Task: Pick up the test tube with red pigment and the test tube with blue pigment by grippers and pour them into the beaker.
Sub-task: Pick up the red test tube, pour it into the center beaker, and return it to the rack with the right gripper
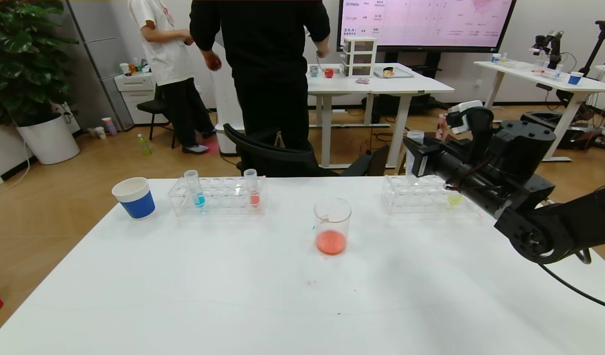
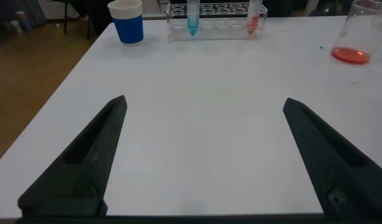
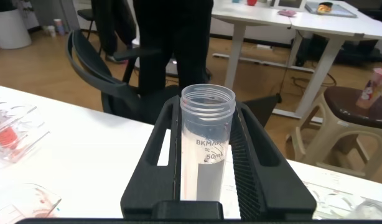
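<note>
The beaker [image 1: 332, 217] stands mid-table with red liquid in its bottom; it also shows in the left wrist view [image 2: 360, 31]. The test tube with blue pigment [image 1: 194, 189] stands in the left rack [image 1: 223, 202], and a tube with salmon-red liquid [image 1: 252, 188] stands in the same rack. My right gripper [image 1: 414, 159] is shut on a clear test tube [image 3: 206, 146] that shows no liquid. It holds the tube upright above the right rack [image 1: 420, 195]. My left gripper [image 2: 204, 101] is open and empty over bare table near the front.
A blue cup [image 1: 134, 197] stands left of the left rack. A yellow-liquid tube [image 1: 454, 198] stands in the right rack, under my right arm. A black chair and two people are behind the table's far edge.
</note>
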